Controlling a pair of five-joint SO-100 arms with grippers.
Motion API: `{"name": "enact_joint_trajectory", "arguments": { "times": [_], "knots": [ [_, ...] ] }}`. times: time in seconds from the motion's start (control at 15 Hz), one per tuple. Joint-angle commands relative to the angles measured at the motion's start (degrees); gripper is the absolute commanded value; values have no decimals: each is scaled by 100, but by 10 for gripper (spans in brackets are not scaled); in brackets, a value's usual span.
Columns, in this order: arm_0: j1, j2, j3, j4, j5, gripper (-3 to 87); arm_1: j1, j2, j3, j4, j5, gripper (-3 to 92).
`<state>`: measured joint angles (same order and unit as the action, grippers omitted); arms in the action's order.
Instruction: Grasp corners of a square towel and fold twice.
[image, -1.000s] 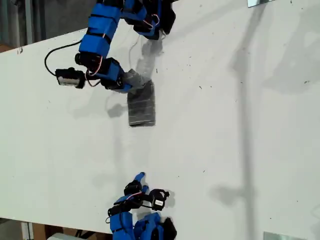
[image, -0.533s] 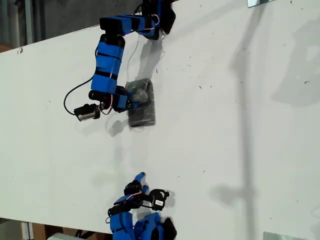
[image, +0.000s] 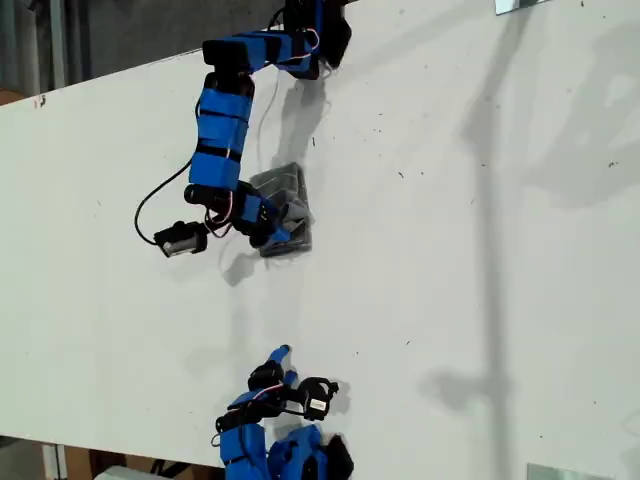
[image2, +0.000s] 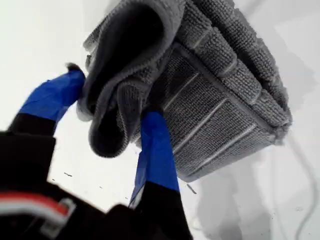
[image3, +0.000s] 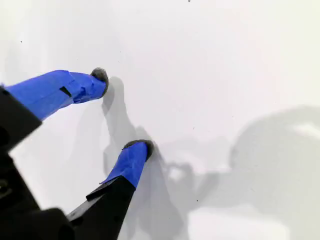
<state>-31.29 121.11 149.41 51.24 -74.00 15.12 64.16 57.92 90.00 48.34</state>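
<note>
The grey striped towel (image: 281, 188) lies folded small on the white table (image: 450, 250), in the upper middle of the exterior view. My first gripper (image: 286, 233) is over the towel's lower end and shut on a bunched fold of it. In the first wrist view that fold (image2: 125, 75) bulges between the two blue fingers (image2: 156, 145), with the striped layers (image2: 220, 110) lying flat behind. My second gripper (image: 281, 352) rests near the exterior view's bottom edge, well away from the towel. It is open over bare table (image3: 120, 112).
Metal pieces sit at the exterior view's top right (image: 520, 5) and bottom right (image: 560, 470). The table's edge (image: 100, 82) runs along the exterior view's upper left, with dark floor beyond. A black cable (image: 150, 200) loops beside the first arm.
My first gripper has carried the towel's upper edge down over the rest of it, toward the exterior view's bottom. The towel now looks shorter and bunched. The second arm has not moved.
</note>
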Motion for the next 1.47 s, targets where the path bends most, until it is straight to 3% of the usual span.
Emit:
{"name": "enact_joint_trajectory", "arguments": {
  "times": [0.0,0.07,0.33,0.53,0.73,0.8,0.87,0.93,1.0,1.13,1.27,1.33,1.4],
  "knots": [
    [-62,9,-167,-18,-53,234,62,1582,-105,53,26,355],
    [-62,9,-167,-18,-53,234,53,2303,519,-70,246,370],
    [-44,18,-167,-18,-70,234,-606,4430,5150,-2083,1538,371],
    [9,202,-70,35,-105,234,-923,4579,6557,-2522,2769,365],
    [1556,2496,1090,123,-1055,232,-1318,5590,7295,-2856,2936,386],
    [2021,4052,1512,800,-1389,227,-1714,7128,7910,-3199,2936,386],
    [2347,6196,1854,1907,-1608,222,-2039,9457,8842,-3410,2953,379],
    [2382,7875,2065,2988,-1740,221,-2171,12103,9589,-2646,3085,369],
    [2285,7682,1846,3199,-1652,220,-2276,12120,9422,-1670,3445,370],
    [2241,7822,2206,2900,-1266,219,-2435,12472,9967,-1582,3832,365],
    [2232,7805,2804,2549,-1354,216,-2206,12463,10125,-492,4878,353],
    [2355,7796,2883,2435,-1556,214,-2030,12463,10222,-334,5168,321],
    [2566,7796,2909,2391,-1529,212,-1960,12463,10230,-299,4904,285]
  ]
}}
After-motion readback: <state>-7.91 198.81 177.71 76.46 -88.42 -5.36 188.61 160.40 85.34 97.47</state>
